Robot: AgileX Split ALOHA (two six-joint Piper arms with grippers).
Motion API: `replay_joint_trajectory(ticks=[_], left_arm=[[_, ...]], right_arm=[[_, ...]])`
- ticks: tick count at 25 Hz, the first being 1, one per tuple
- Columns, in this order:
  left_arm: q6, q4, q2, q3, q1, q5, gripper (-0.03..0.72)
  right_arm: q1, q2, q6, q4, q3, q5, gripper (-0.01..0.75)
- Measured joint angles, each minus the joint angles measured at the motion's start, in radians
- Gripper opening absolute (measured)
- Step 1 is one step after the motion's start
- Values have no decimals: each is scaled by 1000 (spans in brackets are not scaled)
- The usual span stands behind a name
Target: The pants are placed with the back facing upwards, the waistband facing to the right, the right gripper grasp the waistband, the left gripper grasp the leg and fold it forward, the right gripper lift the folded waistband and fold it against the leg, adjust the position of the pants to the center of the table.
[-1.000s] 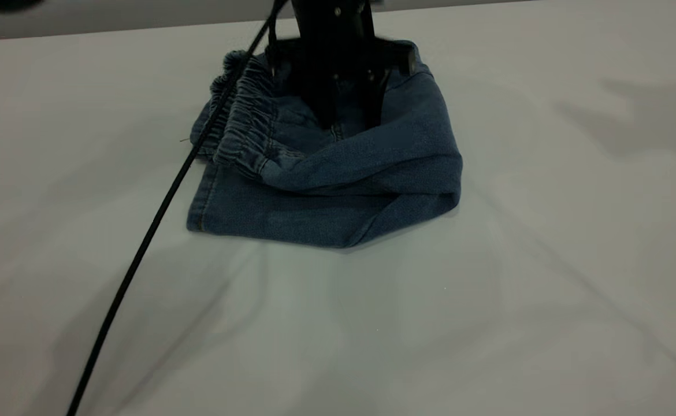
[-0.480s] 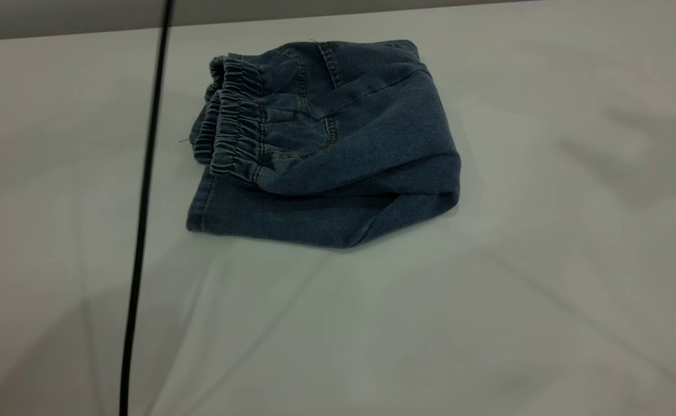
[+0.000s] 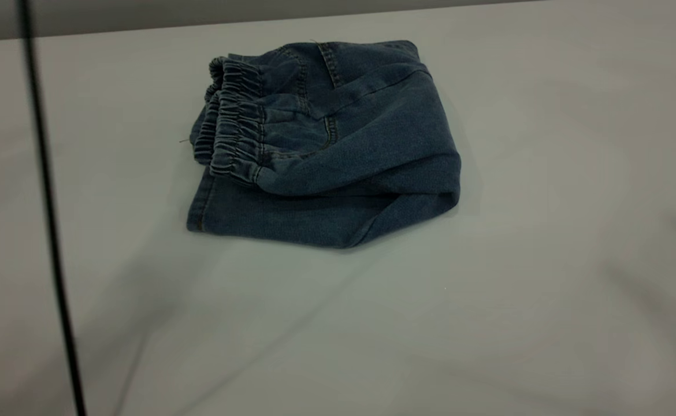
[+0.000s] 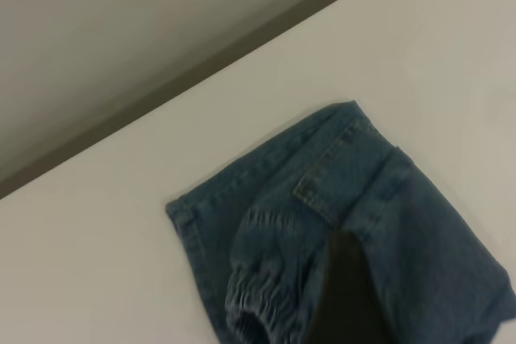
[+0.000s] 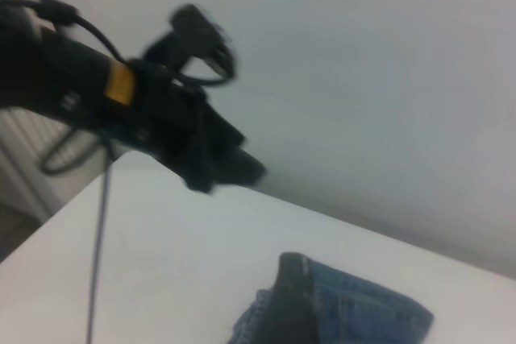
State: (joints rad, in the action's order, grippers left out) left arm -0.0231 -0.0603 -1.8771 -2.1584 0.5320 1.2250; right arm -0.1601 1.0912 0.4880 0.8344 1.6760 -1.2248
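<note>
The blue denim pants (image 3: 338, 144) lie folded in a compact bundle on the white table (image 3: 488, 300), towards its far side. The gathered waistband (image 3: 234, 127) is folded over on top at the bundle's left. A leg layer with its hem (image 3: 257, 216) lies underneath, and its print is hidden. No gripper shows in the exterior view. In the left wrist view, a dark part of my left gripper (image 4: 343, 300) hangs above the pants (image 4: 419, 215) near the waistband (image 4: 254, 308). A dark part of my right gripper (image 5: 286, 304) shows before the pants (image 5: 363, 316), apart from them.
A black cable (image 3: 49, 231) hangs down across the left of the exterior view. The left arm (image 5: 161, 118) appears raised above the table's far side in the right wrist view. The table's far edge (image 3: 141, 26) runs close behind the pants.
A black gripper that stood on the pants' far part one second ago has lifted out of the exterior view. The cable has swung to the left. The pants have kept their place.
</note>
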Motion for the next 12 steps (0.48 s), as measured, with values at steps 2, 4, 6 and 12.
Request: replay_joint_trajectory(ticks=[2,4,6,12], left_arm=[[0,1,103,83,0,-2,454],[0,5,204,177,0,-2,454],[1,6,310,290,0,-3,454],[1,6,679,643,0,-4,454]], right_arm=[[0,-89,-17,-24,-49,0,584],[0,-178,-20,-31,-110,0,584],[0,-281,-37,-30,-189,0,584],[0,-576,-91,-77,-441,1,584]])
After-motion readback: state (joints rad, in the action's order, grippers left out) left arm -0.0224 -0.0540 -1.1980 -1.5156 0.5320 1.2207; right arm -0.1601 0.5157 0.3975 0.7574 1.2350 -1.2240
